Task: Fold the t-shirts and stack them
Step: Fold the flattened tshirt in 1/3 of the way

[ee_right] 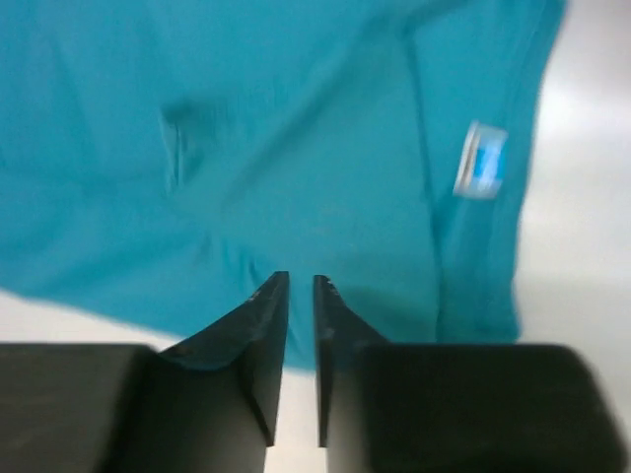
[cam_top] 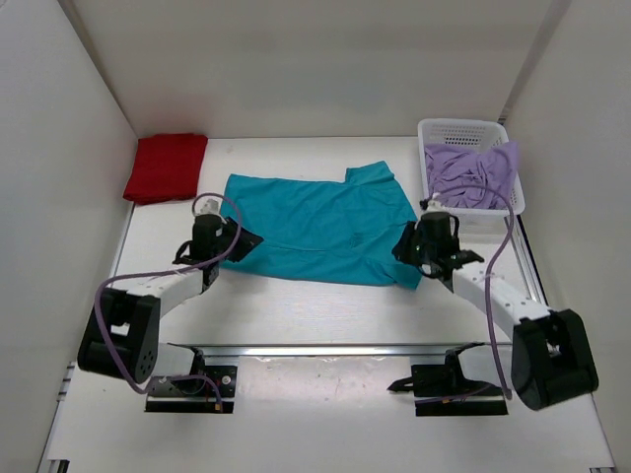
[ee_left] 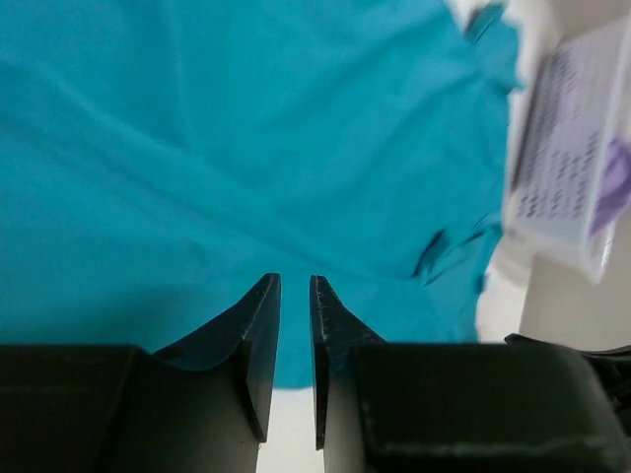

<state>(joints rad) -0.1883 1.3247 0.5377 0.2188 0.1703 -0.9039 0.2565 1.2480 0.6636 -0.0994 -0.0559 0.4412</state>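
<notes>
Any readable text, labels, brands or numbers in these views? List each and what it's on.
Nothing can be read in any view.
Small tag on the teal t-shirt: white and blue, too blurred to read.
Red t-shirt, lavender t-shirt, white basket: no print visible.

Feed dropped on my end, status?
Left gripper, right gripper: fingers nearly shut at near edge of teal shirt, grip unconfirmed. Red shirt folded, lavender shirt in basket. Nothing blocking.
</notes>
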